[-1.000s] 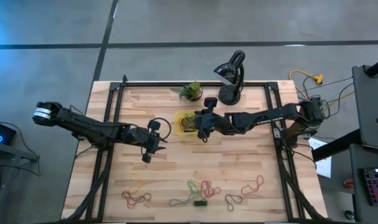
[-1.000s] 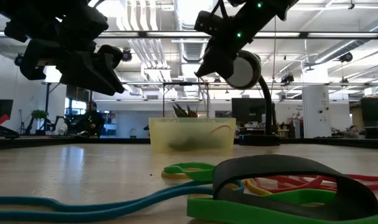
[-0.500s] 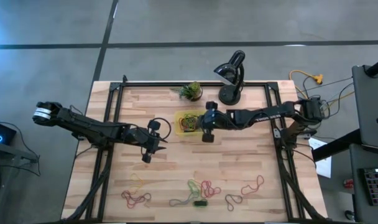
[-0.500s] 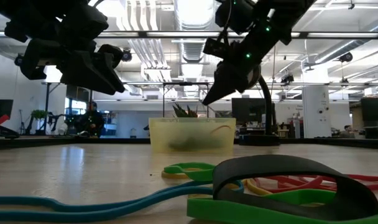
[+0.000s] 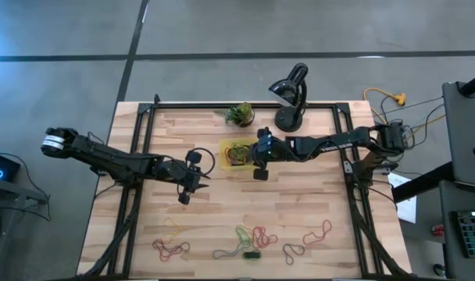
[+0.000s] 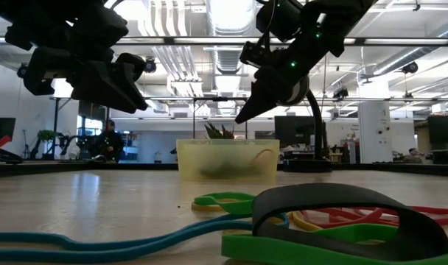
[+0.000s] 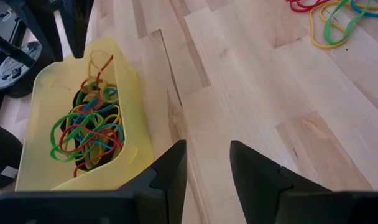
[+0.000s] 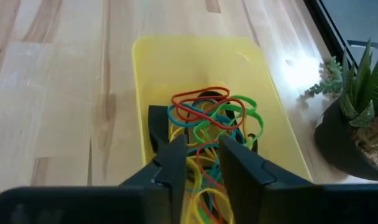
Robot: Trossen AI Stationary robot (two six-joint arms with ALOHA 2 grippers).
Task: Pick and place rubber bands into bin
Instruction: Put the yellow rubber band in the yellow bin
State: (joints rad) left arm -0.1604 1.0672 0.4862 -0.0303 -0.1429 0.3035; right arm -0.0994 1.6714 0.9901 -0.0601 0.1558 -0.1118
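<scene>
So the right gripper [image 8: 198, 163] is hanging right over the small translucent-yellow plastic bin [image 5: 224, 148], which is sitting toward the far middle of the light wooden desk [image 5: 316, 195], just in front of the little potted green plant [image 5: 240, 114]. In the right wrist view its jaws are standing a narrow gap apart, pointing down into the bin at the tangle of red, green, blue and yellow rubber bands [image 8: 211, 115] piling up inside, and I'm not seeing anything pinched between them, so I'd guess it's in the middle of letting go. The left gripper [image 7: 206, 163] is hovering above the desk just on the bin's left side, jaws parted and empty too. The thing the next move is hinging on: every loose rubber band is lying well apart from both arms, strung out in a row along the near edge, from the red and yellow loops [image 5: 170, 243] on the left, through the green and red cluster [image 5: 250, 236] in the middle, to the long red loop [image 5: 319, 232] on the right. So from either set of jaws the targets are lying straight back toward the near edge. The left arm is looking a touch nearer to the left-hand loops, the right to that long red one.
</scene>
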